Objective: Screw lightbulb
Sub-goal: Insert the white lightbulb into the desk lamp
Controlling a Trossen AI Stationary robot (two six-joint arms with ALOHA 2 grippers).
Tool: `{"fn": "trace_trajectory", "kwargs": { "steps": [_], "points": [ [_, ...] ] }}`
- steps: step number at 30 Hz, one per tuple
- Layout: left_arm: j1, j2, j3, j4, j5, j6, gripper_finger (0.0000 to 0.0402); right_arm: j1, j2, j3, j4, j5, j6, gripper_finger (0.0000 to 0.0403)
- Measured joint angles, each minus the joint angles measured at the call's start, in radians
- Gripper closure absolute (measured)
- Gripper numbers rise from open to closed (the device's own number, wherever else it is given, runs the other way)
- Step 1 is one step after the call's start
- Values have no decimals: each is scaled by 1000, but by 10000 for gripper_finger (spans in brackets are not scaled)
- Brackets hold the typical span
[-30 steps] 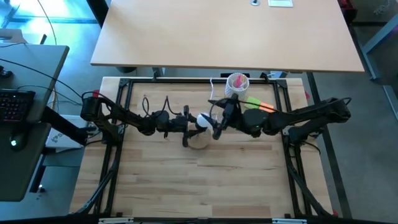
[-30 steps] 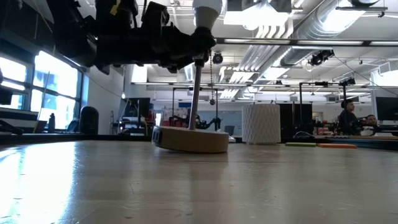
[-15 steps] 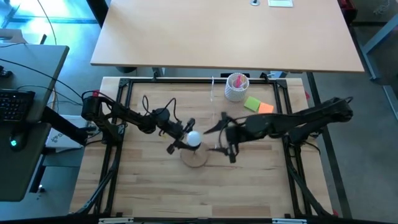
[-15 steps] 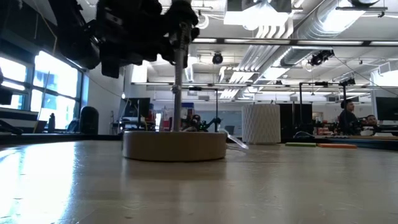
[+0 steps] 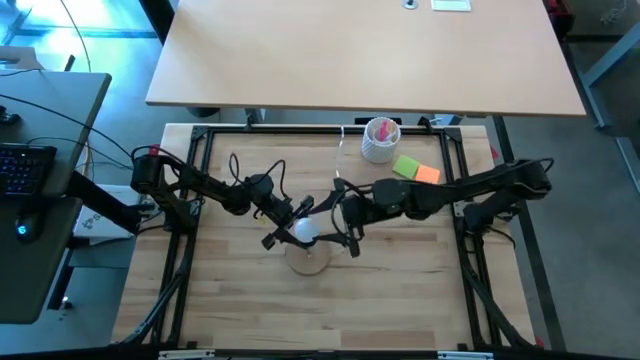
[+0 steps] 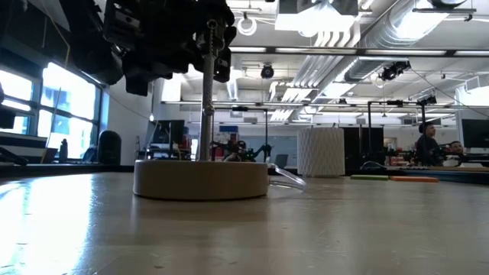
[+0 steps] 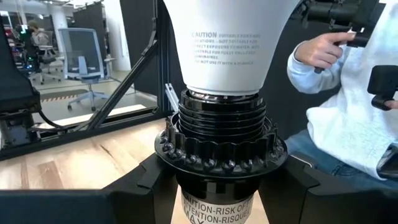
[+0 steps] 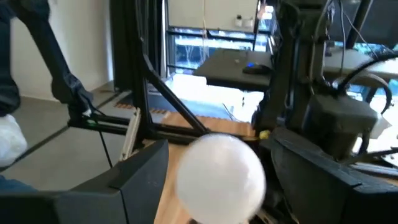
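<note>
The lightbulb (image 5: 306,231) (image 7: 230,43), white and rounded, sits upright in the black socket (image 7: 221,137) on top of a thin metal rod (image 6: 207,107). The rod rises from a round wooden base (image 6: 200,179) that lies flat on the table. My left gripper (image 5: 288,228) comes in from the table's left and is shut on the socket. My right gripper (image 5: 336,228) (image 8: 221,183) comes in from the right and is open. Its fingers (image 8: 134,180) stand on either side of the bulb (image 8: 221,174), with narrow gaps showing. My left gripper pinches the socket's lower body (image 7: 217,205), just under its ribbed collar, between its two fingers (image 7: 146,190). The fingers come in level from the table's left, one on each side. The socket stands upright, and the stand's wooden base rests on the table.
A white ribbed cup (image 5: 381,138) (image 6: 321,151) with pink contents stands at the far side, with a green pad (image 5: 407,166) and an orange pad (image 5: 428,173) beside it. A person's hand (image 7: 323,53) shows beyond the table. Bare wood lies on the near side.
My left gripper has swung round at the wrist. The stand went with it: its base was tipped and now lies flat, a little nearer and more to the left. My right gripper has swung round, dropped a little and gone left to the bulb, fingers on either side.
</note>
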Motion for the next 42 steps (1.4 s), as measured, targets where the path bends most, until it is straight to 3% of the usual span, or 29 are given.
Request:
{"fn": "trace_trajectory", "kwargs": {
  "steps": [9,15,23,33,42],
  "points": [
    [-1,0,0,0,-13,-2,231,-25,15,0,-5,-12,47,64],
    [-1,0,0,0,-17,-3,231,-33,65,0,19,-96,46,61],
    [-1,0,0,0,-21,-4,231,-38,88,0,73,-86,10,70],
    [-1,-1,0,0,-125,27,231,-13,88,0,75,64,25,114],
    [-11,-1,0,0,-261,66,231,90,84,1,44,456,-12,116]
  ]
}}
